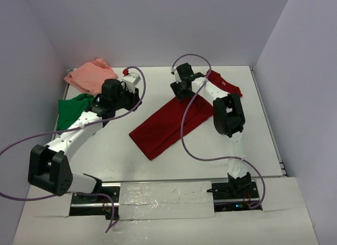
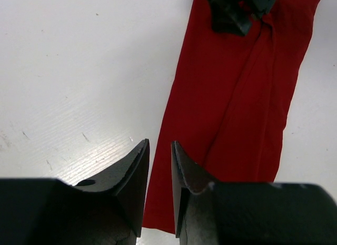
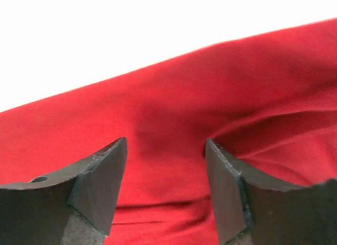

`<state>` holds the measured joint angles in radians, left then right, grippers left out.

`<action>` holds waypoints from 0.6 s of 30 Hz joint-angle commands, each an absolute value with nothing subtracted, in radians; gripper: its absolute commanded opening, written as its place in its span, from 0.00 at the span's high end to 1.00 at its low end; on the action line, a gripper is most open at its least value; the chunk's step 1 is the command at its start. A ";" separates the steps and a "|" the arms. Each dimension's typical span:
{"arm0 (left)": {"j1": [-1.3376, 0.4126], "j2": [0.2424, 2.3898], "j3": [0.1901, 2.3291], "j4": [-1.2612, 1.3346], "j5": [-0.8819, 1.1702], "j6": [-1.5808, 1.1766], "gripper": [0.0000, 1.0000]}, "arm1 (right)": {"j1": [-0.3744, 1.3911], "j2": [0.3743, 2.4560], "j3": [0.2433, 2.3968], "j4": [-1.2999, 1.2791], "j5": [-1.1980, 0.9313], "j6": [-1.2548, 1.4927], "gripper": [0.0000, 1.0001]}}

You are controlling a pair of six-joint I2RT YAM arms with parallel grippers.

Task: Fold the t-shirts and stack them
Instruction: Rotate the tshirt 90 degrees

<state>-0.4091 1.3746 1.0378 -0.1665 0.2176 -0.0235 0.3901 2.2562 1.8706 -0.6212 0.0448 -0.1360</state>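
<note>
The red t-shirt (image 1: 163, 128) lies in a long strip, judged half-folded; right claw (image 3: 166, 145) wide over it, left claw (image 2: 159, 146) narrow, empty; green t-shirt (image 1: 71, 110), pink t-shirt (image 1: 89, 76) crumpled, nothing stacked

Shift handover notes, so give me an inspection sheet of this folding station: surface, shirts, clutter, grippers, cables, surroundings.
Surface: white table, lightly scuffed.
Job's things: dark red t-shirt in a long strip mid-table; green t-shirt and pink t-shirt crumpled far left.
Clutter: nothing seen.
Grippers: left gripper narrowly open, empty, near the strip's edge; right gripper open above the red cloth.
Cables: purple cable crosses the red shirt.
Surroundings: plain pale walls.
</note>
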 commanded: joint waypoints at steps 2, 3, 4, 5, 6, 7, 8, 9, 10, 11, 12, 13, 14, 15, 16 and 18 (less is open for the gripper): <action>-0.399 1.359 1.031 -0.124 0.244 -0.034 0.68 | 0.413 2.254 1.918 -0.589 0.031 -0.161 0.32; -0.397 1.356 1.031 -0.124 0.244 -0.034 0.68 | 0.411 2.241 1.893 -0.568 0.035 -0.157 0.34; -0.397 1.355 1.029 -0.124 0.244 -0.034 0.68 | 0.410 2.226 1.875 -0.554 0.050 -0.155 0.37; -0.397 1.351 1.028 -0.124 0.242 -0.034 0.68 | 0.407 2.188 1.853 -0.536 0.090 -0.153 0.43; -0.396 1.348 1.029 -0.124 0.241 -0.034 0.68 | 0.402 2.168 1.809 -0.503 0.103 -0.156 0.45; -0.396 1.347 1.028 -0.126 0.244 -0.035 0.68 | 0.396 2.148 1.793 -0.496 0.107 -0.155 0.49; -0.396 1.345 1.026 -0.124 0.247 -0.037 0.68 | 0.379 2.105 1.775 -0.485 0.103 -0.155 0.51; -0.396 1.342 1.026 -0.123 0.247 -0.038 0.68 | 0.373 2.085 1.732 -0.460 0.103 -0.152 0.51; -0.396 1.341 1.026 -0.121 0.247 -0.040 0.68 | 0.364 2.060 1.709 -0.442 0.113 -0.147 0.51; -0.396 1.339 1.026 -0.121 0.247 -0.038 0.69 | 0.341 2.016 1.686 -0.424 0.115 -0.140 0.49; -0.396 1.333 1.025 -0.118 0.244 -0.041 0.69 | 0.327 1.996 1.643 -0.385 0.114 -0.138 0.48; -0.396 1.333 1.022 -0.115 0.241 -0.043 0.69 | 0.313 1.968 1.629 -0.370 0.118 -0.130 0.49; -0.396 1.330 1.022 -0.112 0.232 -0.048 0.69 | 0.296 1.959 1.620 -0.358 0.124 -0.114 0.51; -0.396 1.328 1.019 -0.104 0.233 -0.049 0.69 | 0.260 1.956 1.612 -0.344 0.120 -0.106 0.55; -0.396 1.328 1.011 -0.098 0.236 -0.051 0.69 | 0.241 1.960 1.617 -0.341 0.112 -0.103 0.68; -0.396 1.328 1.006 -0.091 0.241 -0.055 0.69 | 0.198 1.982 1.647 -0.356 0.115 -0.086 0.98</action>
<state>-0.4019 1.3621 1.0157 -0.1505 0.2214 -0.0380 0.2550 2.0125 1.6196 -0.4252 0.0902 -0.1280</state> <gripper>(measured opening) 0.314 0.137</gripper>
